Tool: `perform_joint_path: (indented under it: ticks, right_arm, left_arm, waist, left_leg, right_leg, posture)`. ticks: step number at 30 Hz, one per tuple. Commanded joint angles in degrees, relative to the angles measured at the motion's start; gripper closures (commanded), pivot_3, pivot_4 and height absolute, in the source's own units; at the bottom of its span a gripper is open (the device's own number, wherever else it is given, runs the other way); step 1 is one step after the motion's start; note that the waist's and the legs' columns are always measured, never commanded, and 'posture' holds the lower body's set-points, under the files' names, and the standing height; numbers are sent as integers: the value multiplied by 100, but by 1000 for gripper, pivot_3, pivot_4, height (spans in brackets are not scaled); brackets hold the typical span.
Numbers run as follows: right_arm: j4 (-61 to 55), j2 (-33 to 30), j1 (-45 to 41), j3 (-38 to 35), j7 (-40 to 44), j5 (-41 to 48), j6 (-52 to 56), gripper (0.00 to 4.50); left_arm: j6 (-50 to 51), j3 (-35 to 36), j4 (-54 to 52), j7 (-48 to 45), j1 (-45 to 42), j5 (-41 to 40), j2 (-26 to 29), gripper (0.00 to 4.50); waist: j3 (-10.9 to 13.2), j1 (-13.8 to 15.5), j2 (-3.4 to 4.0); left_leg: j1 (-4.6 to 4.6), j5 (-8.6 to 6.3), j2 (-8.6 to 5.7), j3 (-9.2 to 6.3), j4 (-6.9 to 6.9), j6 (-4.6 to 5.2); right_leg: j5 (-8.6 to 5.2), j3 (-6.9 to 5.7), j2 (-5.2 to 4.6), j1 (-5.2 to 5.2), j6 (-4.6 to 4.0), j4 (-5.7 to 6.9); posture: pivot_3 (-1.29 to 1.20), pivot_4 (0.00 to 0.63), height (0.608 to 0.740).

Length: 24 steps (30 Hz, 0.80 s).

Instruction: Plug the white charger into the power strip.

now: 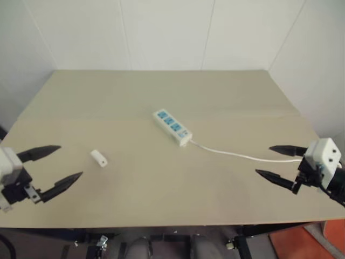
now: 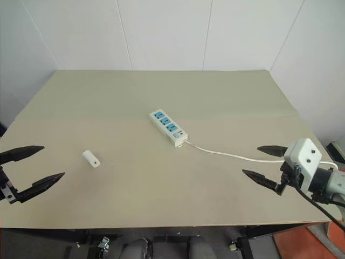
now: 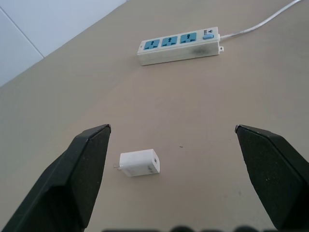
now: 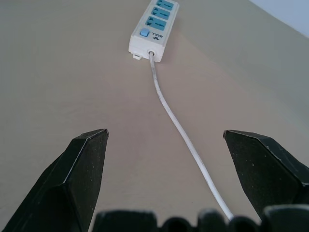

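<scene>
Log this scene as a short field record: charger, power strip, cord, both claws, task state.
white charger: lying loose on the table, toward the robot's left
power strip: mid-table, angled, three blue sockets empty
cord: runs from the strip toward the right claw
left claw: open, empty, facing the charger
right claw: open, empty, by the cord
task state: charger not yet picked up

charger (image 1: 98,158) lies apart from strip (image 1: 172,127)

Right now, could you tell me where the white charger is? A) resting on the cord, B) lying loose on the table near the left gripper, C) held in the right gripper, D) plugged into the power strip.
B: the white charger lies alone on the table, ahead of the open left gripper, apart from the power strip.
</scene>
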Motion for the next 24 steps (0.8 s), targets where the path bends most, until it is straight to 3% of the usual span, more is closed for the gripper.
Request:
perform_joint_path:
  ticks: [1,12,16,24]
  right_arm:
    - [-42,-36,-89,-63,23,5,-145,9]
    - [-50,66,-287,210,-47,-2,-115,9]
    - [-63,493,-775,906,-520,-194,-61,9]
    - [950,2020,-2559,2891,-2190,-1651,514,9]
  left_arm:
    - [-25,39,-212,70,52,-53,-64,0]
    - [-55,-12,-194,52,26,-102,-59,0]
    - [-66,-251,-208,86,-194,-229,-41,0]
    - [-85,-771,-182,206,-593,-255,-57,0]
  waist:
    - [0,0,0]
    - [0,-5,0]
    - [0,-18,0]
    - [1,-27,1]
  left_leg:
    - [-1,0,0,0,0,0]
    - [0,0,0,0,0,0]
    - [4,0,1,2,0,0]
    - [0,0,6,4,0,-1]
  right_leg:
    - [0,0,0,0,0,0]
    - [1,0,0,0,-1,0]
    - [1,2,2,1,0,2]
    - [7,9,10,-13,-9,6]
  posture:
    - [0,150,740]
    - [0,150,740]
    - [0,150,740]
    - [0,150,740]
